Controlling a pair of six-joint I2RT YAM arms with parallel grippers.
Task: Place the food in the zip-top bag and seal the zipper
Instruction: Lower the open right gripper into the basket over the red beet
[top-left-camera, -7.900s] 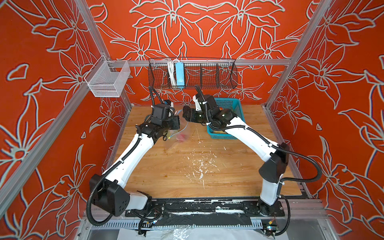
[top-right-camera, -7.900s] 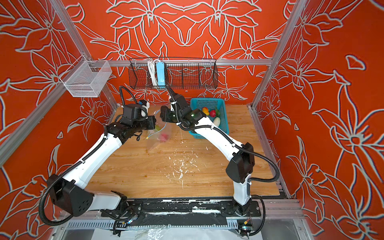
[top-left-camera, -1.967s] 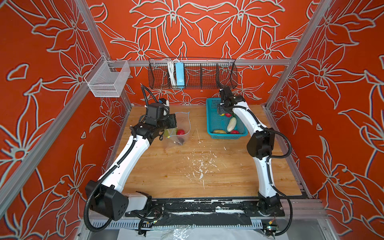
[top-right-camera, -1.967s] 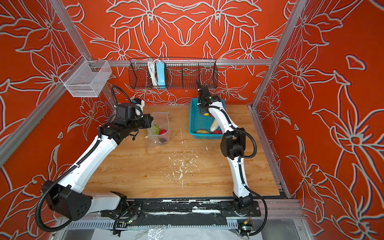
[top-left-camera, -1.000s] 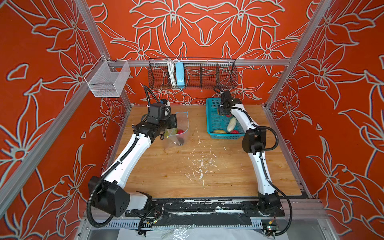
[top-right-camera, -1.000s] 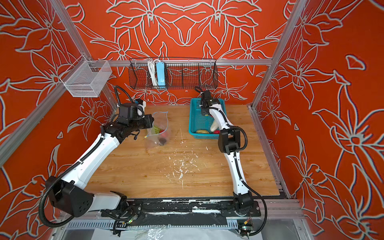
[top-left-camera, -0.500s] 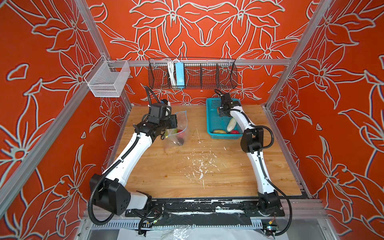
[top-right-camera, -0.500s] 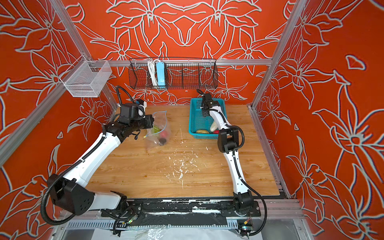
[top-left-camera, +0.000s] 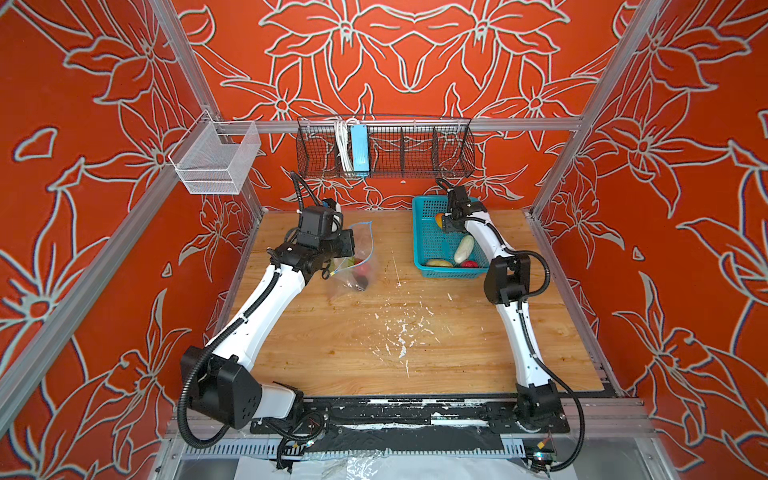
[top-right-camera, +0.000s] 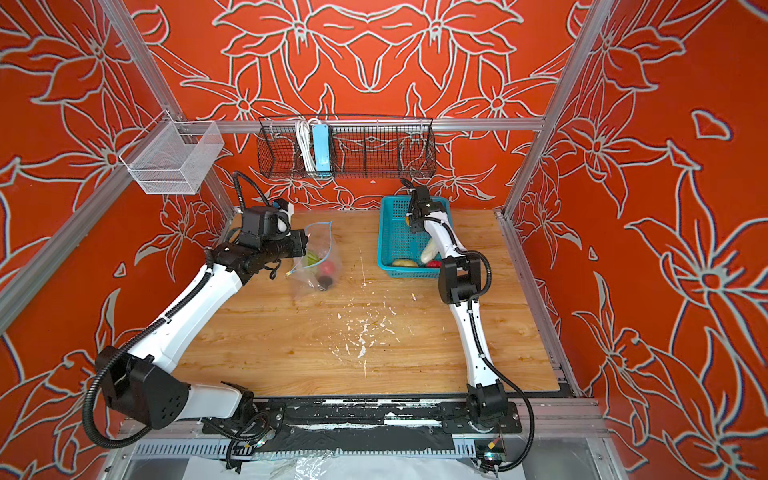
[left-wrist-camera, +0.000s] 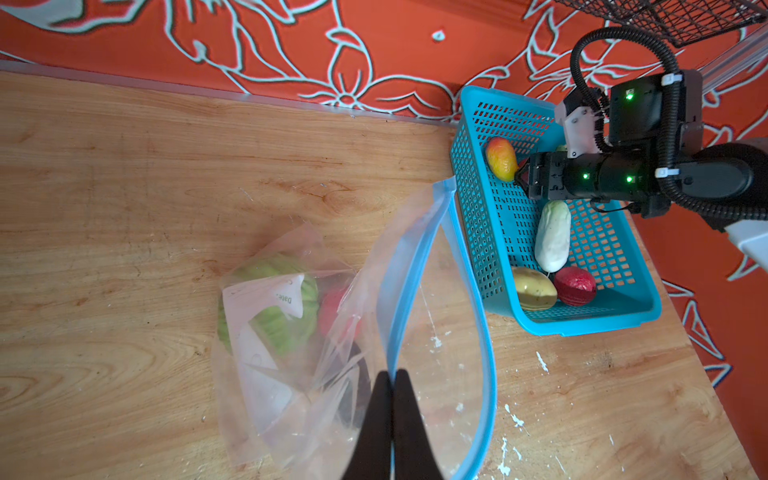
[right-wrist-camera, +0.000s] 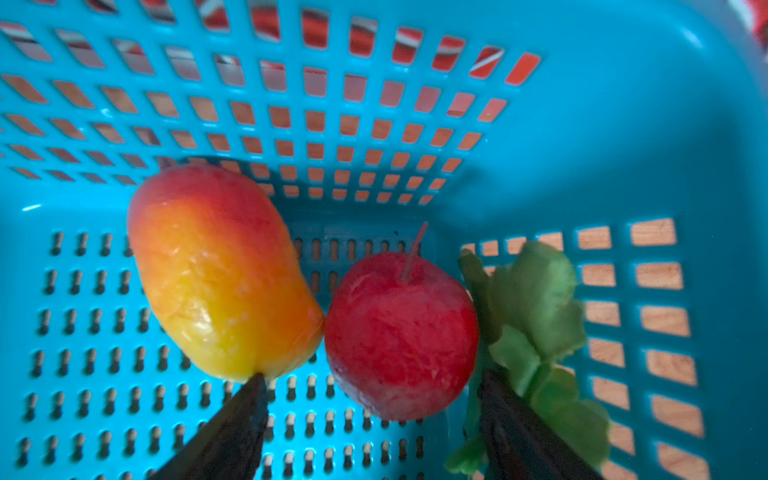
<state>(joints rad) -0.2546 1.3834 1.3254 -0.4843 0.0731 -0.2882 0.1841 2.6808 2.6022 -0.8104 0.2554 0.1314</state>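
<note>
1. Pinches the zipper (left-wrist-camera: 489, 361) of the zip-top bag (left-wrist-camera: 266, 399) with the left gripper (left-wrist-camera: 392, 376), claw pressed together on the blue strip.
2. Holds that bag at about 10 o'clock on the wooden table (top-left-camera: 415, 353) in both top views, mouth gaping in a loop.
3. Contains green cabbage (left-wrist-camera: 286, 286), a red strawberry (left-wrist-camera: 332, 311) and a dark item (top-left-camera: 362, 283) too small to name.
4. Reaches the right gripper (right-wrist-camera: 372, 376) into the teal basket (left-wrist-camera: 478, 232) at 1 o'clock, claw spread, gripping nothing.
5. Straddles a red stemmed fruit (right-wrist-camera: 399, 336), with mango (right-wrist-camera: 216, 270) just beside one fingertip and green leaf (right-wrist-camera: 536, 299) beside the other.
6. Has white radish (left-wrist-camera: 552, 237), yellow-green fruit (left-wrist-camera: 534, 291) and another red fruit (left-wrist-camera: 575, 286) toward the basket's 6 o'clock end.
</note>
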